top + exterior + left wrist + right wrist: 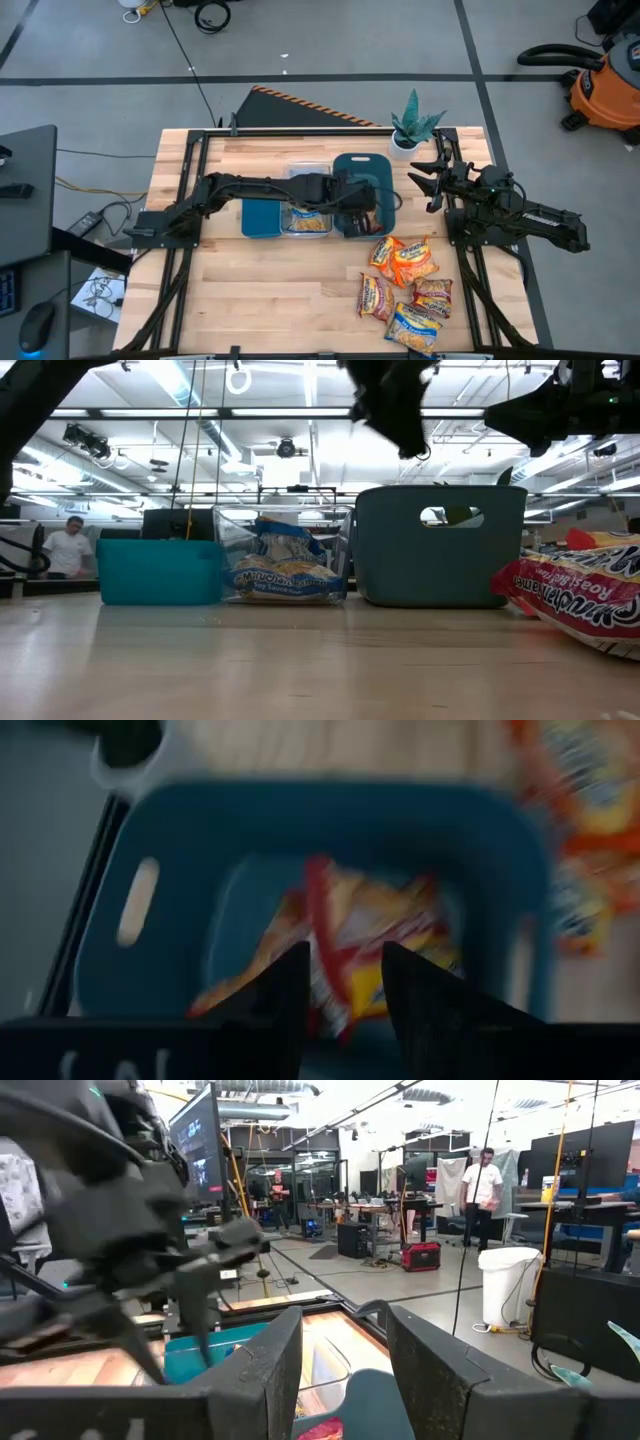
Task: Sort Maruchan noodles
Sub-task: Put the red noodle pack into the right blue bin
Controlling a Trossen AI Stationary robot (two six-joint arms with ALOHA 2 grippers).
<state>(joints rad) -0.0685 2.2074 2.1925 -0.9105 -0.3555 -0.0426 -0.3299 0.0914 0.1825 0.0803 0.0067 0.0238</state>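
Note:
Several yellow Maruchan packets with orange, red or blue print lie heaped on the table's near right part; one shows close by in the low view. A blue-printed packet lies in the clear middle bin. A red-and-yellow packet lies in the dark blue bin. My left gripper hangs open above that bin, clear of the packet. My right gripper waits open at the table's right, raised off the table.
Three bins stand in a row mid-table: teal on the left, clear in the middle, dark blue on the right. A potted plant stands at the far right edge. Bare wood lies near and left. People show in the room behind.

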